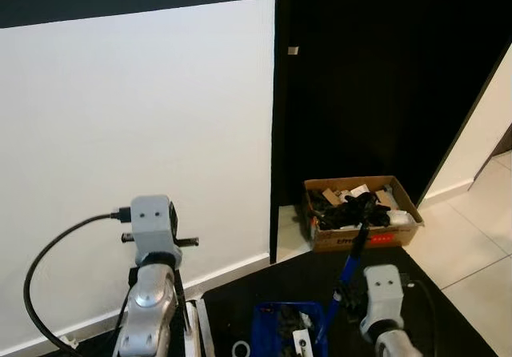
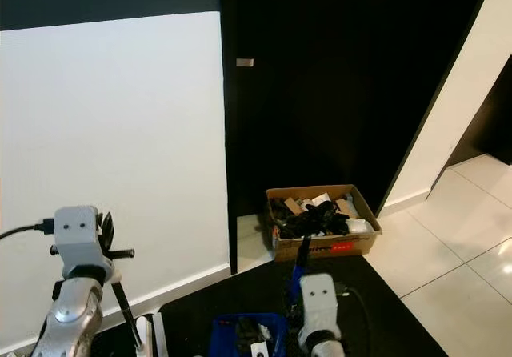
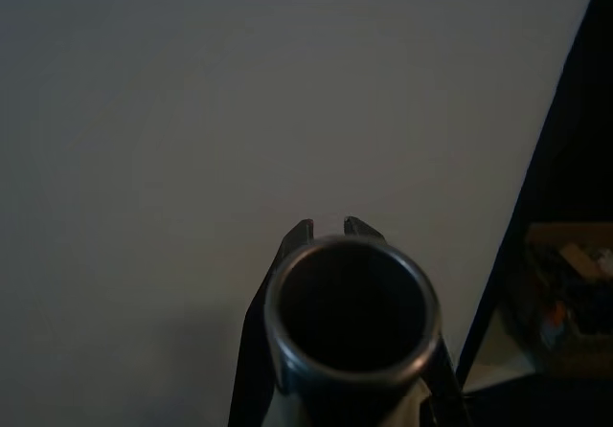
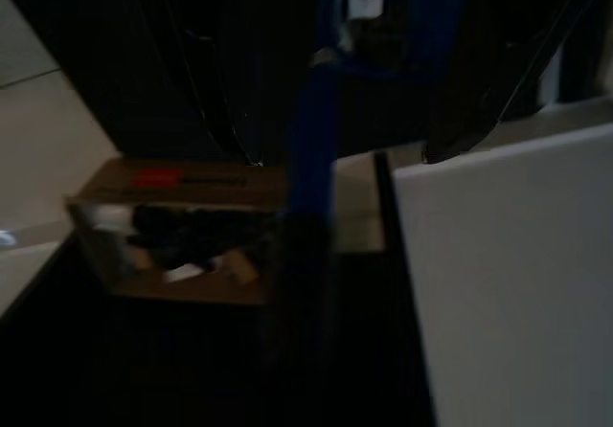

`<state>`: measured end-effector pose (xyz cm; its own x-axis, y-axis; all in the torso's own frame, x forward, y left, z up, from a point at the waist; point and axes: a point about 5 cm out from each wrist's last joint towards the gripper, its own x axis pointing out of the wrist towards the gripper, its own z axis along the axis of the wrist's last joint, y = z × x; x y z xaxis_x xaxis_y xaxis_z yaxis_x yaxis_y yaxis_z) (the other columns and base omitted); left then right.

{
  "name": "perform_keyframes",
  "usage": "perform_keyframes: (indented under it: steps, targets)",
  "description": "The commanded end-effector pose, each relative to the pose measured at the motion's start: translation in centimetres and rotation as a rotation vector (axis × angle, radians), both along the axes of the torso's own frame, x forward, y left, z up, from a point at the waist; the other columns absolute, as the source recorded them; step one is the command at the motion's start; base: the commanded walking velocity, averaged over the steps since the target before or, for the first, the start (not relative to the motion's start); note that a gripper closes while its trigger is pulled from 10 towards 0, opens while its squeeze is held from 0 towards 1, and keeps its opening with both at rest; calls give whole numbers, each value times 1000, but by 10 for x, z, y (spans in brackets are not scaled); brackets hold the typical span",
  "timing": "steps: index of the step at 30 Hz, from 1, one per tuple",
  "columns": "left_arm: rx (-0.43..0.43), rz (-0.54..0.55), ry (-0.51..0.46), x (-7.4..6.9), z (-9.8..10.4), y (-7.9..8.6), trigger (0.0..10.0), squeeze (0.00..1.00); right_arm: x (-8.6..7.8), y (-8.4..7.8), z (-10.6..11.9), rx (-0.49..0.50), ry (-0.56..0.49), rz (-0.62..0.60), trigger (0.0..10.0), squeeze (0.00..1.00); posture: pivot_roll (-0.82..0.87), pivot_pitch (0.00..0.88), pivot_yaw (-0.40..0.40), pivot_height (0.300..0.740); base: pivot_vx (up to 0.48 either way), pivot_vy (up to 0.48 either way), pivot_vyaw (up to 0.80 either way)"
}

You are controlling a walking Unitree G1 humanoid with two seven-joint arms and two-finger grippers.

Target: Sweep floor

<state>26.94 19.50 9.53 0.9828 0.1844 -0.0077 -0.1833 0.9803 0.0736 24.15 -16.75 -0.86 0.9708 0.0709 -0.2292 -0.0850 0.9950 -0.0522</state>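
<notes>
- Two tools in play, both busy. Left tool (image 3: pixel 330 228) is clamped narrow round a dark metal tube (image 3: pixel 352 312), seen end-on in the left wrist view. Prob the broom handle, but the head isn't in shot so can't swear to it.
- Tube stands upright across the left tool's fingers (image 3: pixel 301 232), and the white wall (image 1: pixel 136 101) sits just beyond the tips. Guess it's held upright and close to the body so it clears the wall while the robot shifts about.
- Right tool (image 1: pixel 344 295) is open round a blue handle (image 1: pixel 353 261), as far as I can make out. That handle slopes down to a blue dustpan (image 1: pixel 268 309) below and to the left-arm side of this tool.
- Dustpan has bits of rubbish (image 1: pixel 300 341) in it, so it looks kept level-ish so nothing spills.
- Cardboard box (image 1: pixel 364 235) full of black clutter sits ahead of the right tool, just past the top end of the blue handle, against the black panel (image 1: pixel 368 77).
- Floor (image 1: pixel 472 237), the thing to sweep: pale tiles out beyond the right tool's outer side, dark mat (image 1: pixel 264 281) under and between both tools.
- IMO mid-job, with some dirt already collected. Box is a snag risk for that blue handle.
</notes>
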Motion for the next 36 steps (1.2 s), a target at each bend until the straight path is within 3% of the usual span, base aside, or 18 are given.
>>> perform_keyframes:
  steps: [1,7,27,36]
  targets:
    - [11,-5,-28,2,4,-5,10000,0,4,-2,3,8,-19,-15,10000,0,4,0,8,740,0,0,0]
    - [13,-6,-47,7,10,-3,10000,0,17,0,13,17,-58,-18,10000,0,5,0,10,740,0,0,0]
    - [-1,-42,-61,12,11,-13,10000,0,20,8,15,41,-66,9,10000,0,-11,0,13,740,0,0,0]
    - [1,-59,-59,12,11,-15,10000,0,12,7,10,36,-60,-5,10000,0,-21,0,22,740,0,0,0]
